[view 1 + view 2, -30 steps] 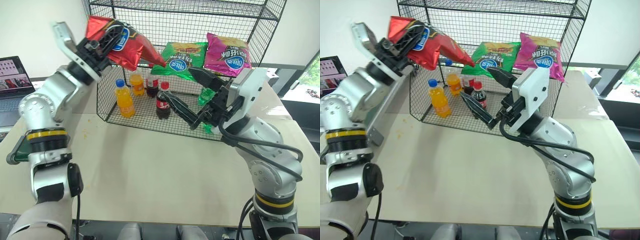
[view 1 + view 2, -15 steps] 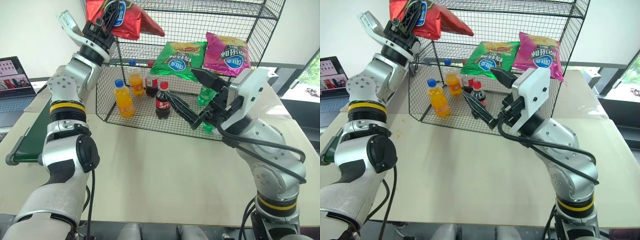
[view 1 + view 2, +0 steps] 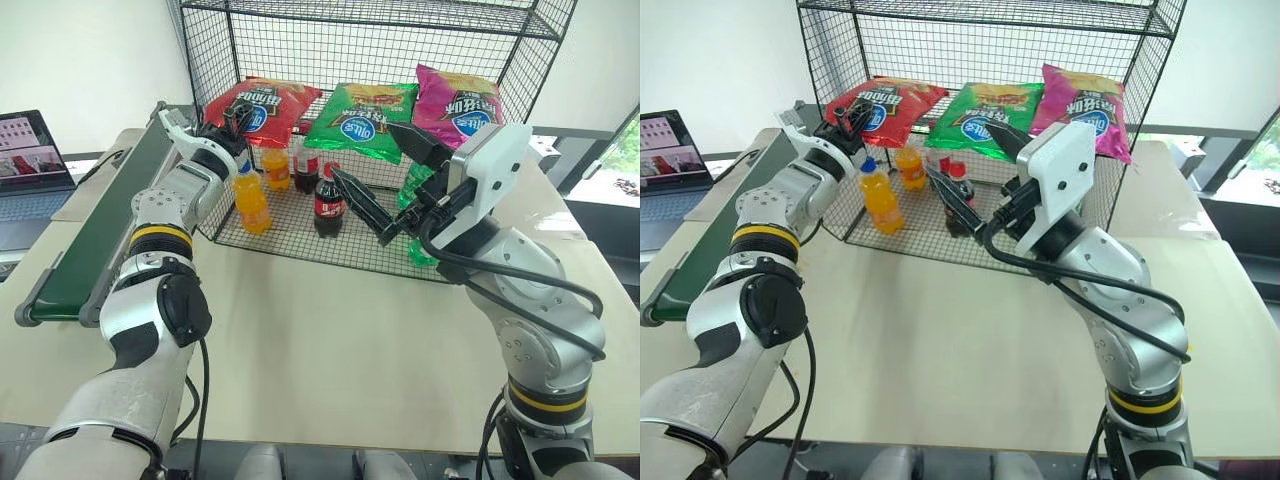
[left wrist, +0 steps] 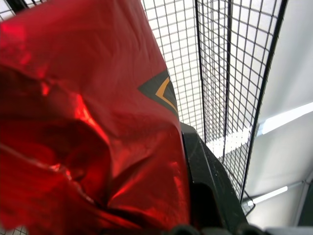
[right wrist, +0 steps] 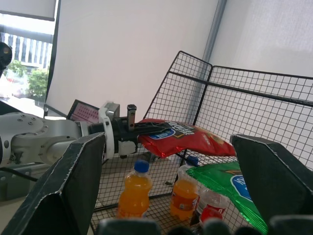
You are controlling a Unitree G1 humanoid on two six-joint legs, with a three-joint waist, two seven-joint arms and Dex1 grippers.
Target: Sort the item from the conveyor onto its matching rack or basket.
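The left gripper (image 3: 232,117), jaws still pinching the red chip bag (image 3: 262,102), has lowered it onto the middle shelf's (image 3: 300,128) left end, ready for release; the right gripper (image 3: 385,185) hovers spread.

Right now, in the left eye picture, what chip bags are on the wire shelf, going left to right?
red chip bag → green chip bag → magenta chip bag

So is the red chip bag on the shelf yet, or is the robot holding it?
Both. The red chip bag lies on the middle shelf beside the green bag, and the left gripper is shut on its end.
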